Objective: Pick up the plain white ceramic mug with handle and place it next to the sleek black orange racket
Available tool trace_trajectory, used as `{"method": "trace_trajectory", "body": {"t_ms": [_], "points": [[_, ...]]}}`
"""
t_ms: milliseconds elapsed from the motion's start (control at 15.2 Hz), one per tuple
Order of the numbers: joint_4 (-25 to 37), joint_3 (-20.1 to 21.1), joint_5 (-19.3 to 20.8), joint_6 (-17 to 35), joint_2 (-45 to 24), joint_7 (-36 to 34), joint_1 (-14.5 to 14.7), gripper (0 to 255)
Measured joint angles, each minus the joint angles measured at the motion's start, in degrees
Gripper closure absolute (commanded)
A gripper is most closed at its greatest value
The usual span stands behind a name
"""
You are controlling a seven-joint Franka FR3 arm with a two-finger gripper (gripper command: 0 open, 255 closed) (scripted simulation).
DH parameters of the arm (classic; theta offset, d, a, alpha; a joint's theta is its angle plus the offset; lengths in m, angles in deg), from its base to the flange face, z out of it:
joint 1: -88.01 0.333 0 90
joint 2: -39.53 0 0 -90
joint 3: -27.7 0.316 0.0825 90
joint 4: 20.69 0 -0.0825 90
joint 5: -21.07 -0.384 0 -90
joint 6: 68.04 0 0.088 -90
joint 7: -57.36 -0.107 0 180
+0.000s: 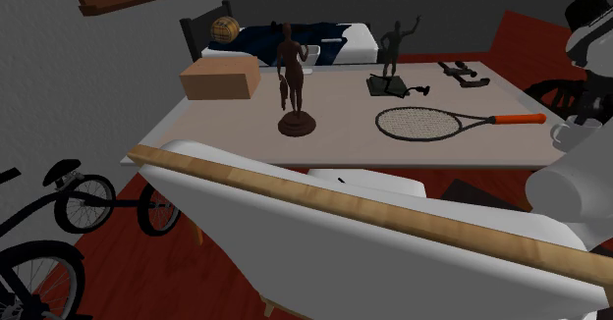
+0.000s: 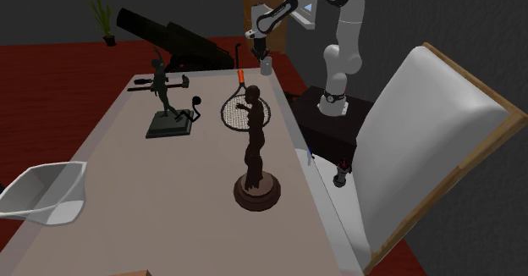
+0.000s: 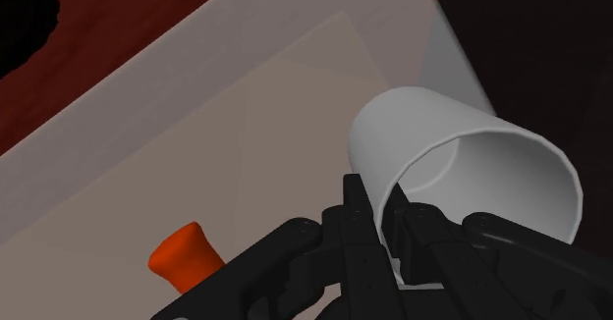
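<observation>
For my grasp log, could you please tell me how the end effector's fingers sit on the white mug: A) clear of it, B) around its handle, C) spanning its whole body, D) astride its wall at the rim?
D: in the wrist view the end effector clasps the wall of the white mug at its rim, one finger inside, one outside.

1. Arm (image 2: 343, 29): white, smooth rounded tubular links with fat elbow housings.
2. Joints: dark bands and caps between the white shells; in the shoulder view one big dark cap sits above a thick white link with a rounded end.
3. Base: pale grey ring collar with dark trim, mounted on the stand (image 2: 326, 130), a plain dark box.
4. Claw (image 2: 261, 52): all black and matte, with a blocky, angular body and stepped edges.
5. Fingers (image 3: 356, 210): two narrow black bars, flat-sided with square tips.
</observation>
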State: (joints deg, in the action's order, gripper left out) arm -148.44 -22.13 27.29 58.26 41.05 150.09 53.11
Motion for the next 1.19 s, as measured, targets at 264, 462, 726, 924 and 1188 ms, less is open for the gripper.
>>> {"method": "trace_trajectory", "body": {"t_ms": [264,462,726,924,1188], "points": [[-0.42,-0.04,-0.46,0.82,-0.55,0.23,0.01,255],[-0.45,-0.04,-0.49,0.89,-0.59,0.24,0.01,0],[-0.45,-0.04,-0.49,0.9,-0.59,0.24,0.01,0],[-0.05,0.09,0.16,-0.04,0.2,-0.27,0.09,0],[3.1,1.08,3.14,-6.04,4.16,-2.6,0.31,0]]}}
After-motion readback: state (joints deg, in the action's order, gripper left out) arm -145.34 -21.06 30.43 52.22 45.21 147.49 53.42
